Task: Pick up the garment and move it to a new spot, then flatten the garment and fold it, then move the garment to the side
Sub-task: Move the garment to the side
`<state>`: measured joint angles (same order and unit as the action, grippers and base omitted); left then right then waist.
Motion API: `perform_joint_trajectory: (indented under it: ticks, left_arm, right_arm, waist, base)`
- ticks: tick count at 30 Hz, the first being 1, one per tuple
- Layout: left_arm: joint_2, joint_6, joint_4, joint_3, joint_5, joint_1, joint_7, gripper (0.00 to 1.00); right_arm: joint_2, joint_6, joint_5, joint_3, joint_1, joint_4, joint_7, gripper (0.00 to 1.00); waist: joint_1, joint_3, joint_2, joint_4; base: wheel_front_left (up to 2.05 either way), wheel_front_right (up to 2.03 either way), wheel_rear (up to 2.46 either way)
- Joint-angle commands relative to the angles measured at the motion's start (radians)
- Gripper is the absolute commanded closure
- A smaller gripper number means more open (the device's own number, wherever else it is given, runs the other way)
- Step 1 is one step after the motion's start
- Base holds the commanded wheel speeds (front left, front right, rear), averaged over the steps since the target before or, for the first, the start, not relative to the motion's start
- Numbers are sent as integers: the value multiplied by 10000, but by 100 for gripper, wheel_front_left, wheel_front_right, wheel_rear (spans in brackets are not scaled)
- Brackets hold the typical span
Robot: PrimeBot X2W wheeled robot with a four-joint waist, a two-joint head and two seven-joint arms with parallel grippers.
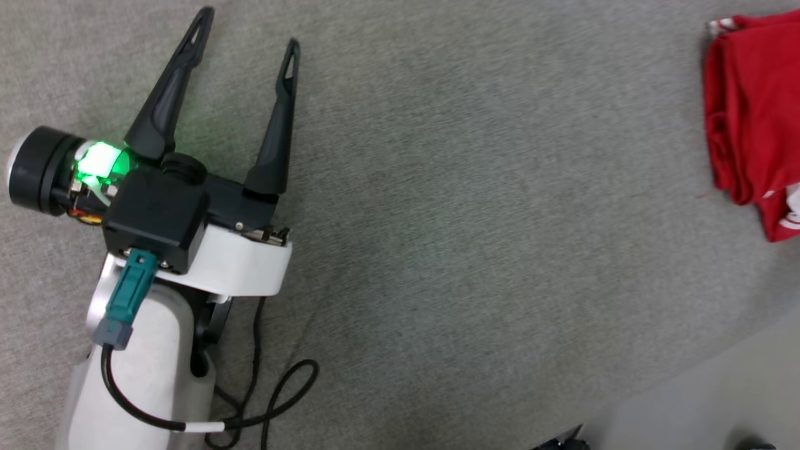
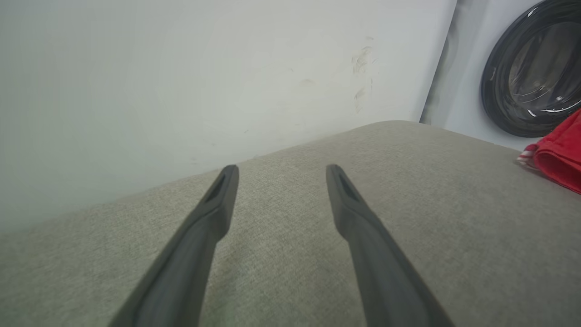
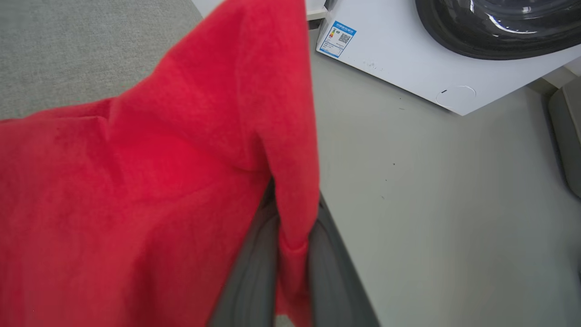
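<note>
**Red garment (image 3: 136,190) clamped in right gripper (image 3: 292,245)**

Both dark fingers are pressed together on a fold of the red cloth, which runs down btwn them. The rest of the shirt drapes off to that gripper's left, over the grey fabric surface (image 3: 68,45). Ahead & to its right: pale floor (image 3: 431,204) and a white washing machine (image 3: 408,59). The left gripper (image 1: 249,28) sits over the same grey surface w/ fingers spread wide, nothing btwn them. Garment lies well off to its right.
</note>
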<state>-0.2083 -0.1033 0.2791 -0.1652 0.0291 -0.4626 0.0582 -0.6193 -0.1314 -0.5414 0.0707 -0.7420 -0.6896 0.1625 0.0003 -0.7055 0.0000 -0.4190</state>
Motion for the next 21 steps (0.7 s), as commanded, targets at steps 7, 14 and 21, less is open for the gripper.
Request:
perform_joint_trajectory:
  ticks: [7,14,21]
  left_arm:
    - [-89,-28,161,-217,-2,-379,-80,0]
    - [22,147,-16,-220,-153,-222,174,0]
    - [270,405,-524,-180,-452,131,769,0]
  right_arm:
    - [283,13,-11,26,-473,-1035,-866,0]
    - [121,13,891,216,-874,-2099,-2613,0]
    - [-114,15,1836,557,-1105,-2854,-3995,0]
  waist:
    - [-3,-608,0,456]
    - [-3,-359,0,750]
    - [-3,377,0,1143]
  base:
    - [0,0,0]
    - [0,0,0]
    - [0,0,0]
